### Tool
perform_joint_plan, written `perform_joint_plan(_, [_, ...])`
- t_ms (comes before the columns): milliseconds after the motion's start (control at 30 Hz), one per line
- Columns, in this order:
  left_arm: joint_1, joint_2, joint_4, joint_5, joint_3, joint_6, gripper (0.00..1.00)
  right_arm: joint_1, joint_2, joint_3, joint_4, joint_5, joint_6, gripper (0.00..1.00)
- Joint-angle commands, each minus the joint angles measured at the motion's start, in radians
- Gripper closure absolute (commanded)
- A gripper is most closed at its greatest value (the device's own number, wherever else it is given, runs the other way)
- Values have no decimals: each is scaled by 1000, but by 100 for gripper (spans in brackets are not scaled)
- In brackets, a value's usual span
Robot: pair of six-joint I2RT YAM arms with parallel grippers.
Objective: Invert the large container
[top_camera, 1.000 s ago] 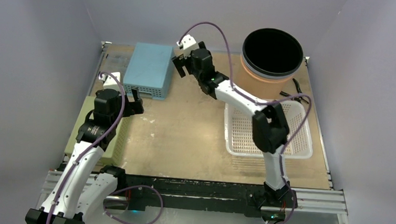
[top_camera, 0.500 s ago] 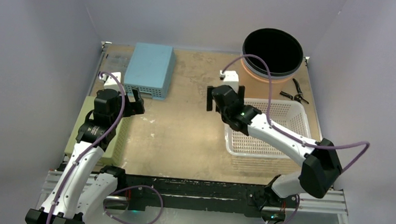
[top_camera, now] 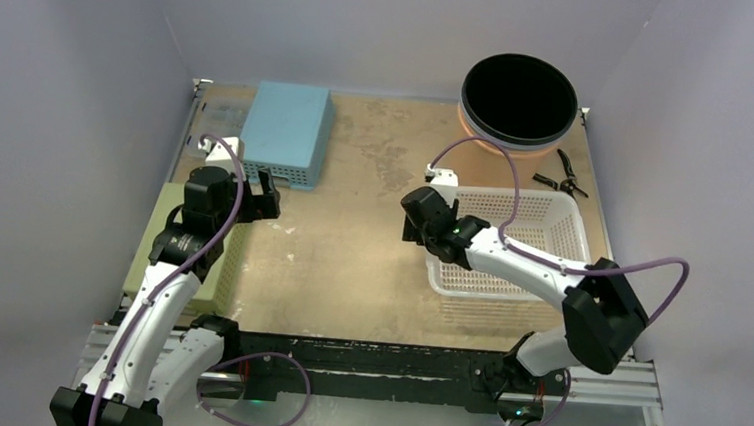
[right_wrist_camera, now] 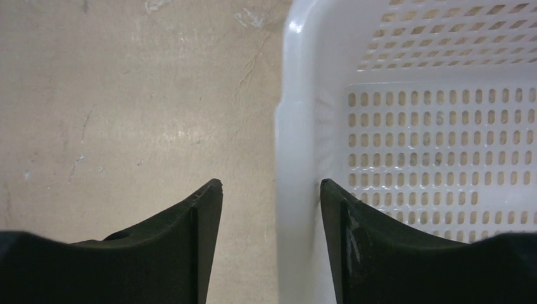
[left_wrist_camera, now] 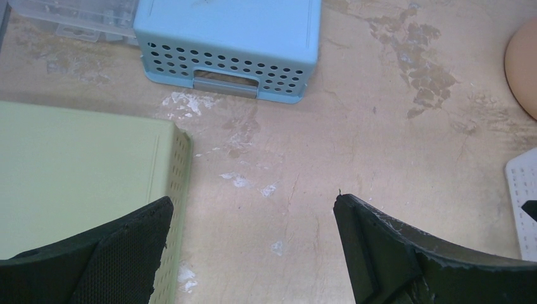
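A large white perforated basket stands upright at the right of the table. My right gripper is open at its left side. In the right wrist view the right gripper straddles the basket's left wall, one finger outside over the table and one finger inside the basket. My left gripper is open and empty at the left, over bare table in the left wrist view. A big round orange tub with a black inside stands upright at the back right.
A blue perforated basket lies upside down at the back left, also in the left wrist view. A green container lies upside down at the left edge. Black pliers lie beside the tub. A clear plastic box sits behind the green one.
My right arm has swung from beside the blue basket at the back, rightward and nearer, and lowered its open jaws over the white basket's left wall. The left gripper has shifted only slightly.
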Motion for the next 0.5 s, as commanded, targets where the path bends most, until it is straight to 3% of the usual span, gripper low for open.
perform_joint_plan(0, [0,-5,42,29,-7,23,2,5,36,61,26,-80,24,44])
perform_joint_plan(267, [0,0,37,9,-7,19,1,87,40,48,176,-325,-167,71])
perform_joint_plan(467, [1,11,30,-11,-3,15,1,224,64,57,199,-445,-231,76])
